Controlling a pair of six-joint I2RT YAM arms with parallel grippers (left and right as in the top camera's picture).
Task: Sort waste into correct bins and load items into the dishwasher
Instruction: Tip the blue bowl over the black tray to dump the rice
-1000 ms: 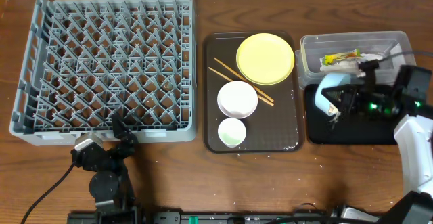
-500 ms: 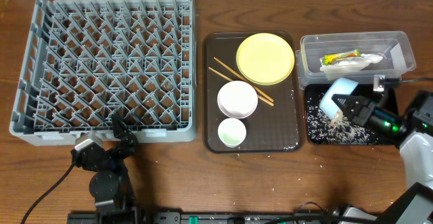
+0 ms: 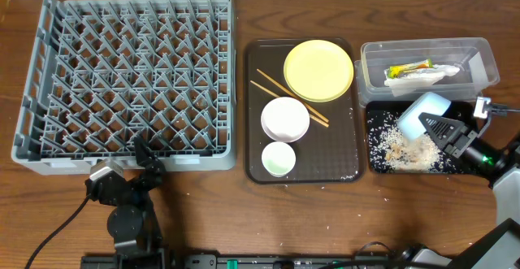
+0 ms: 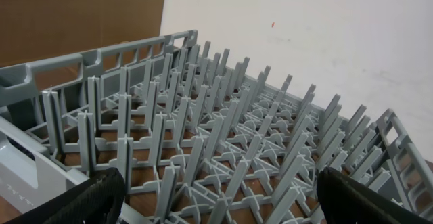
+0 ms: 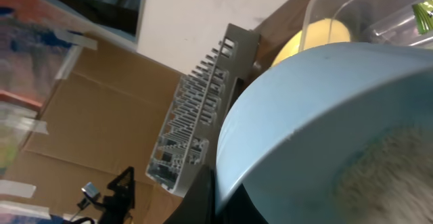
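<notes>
Pinching the rim of the light-blue bowl (image 3: 426, 110), the right end effector (image 3: 444, 127) holds it tipped over the black tray (image 3: 370, 167). Since a second ago the bowl has slid rightward, and rice and crumbs (image 3: 410, 149) now lie heaped there (the food waste looks emptied). The left end effector (image 4: 216, 207) idles, fingers spread, beside the dish rack (image 3: 122, 82), where the bowl likely goes next.
</notes>
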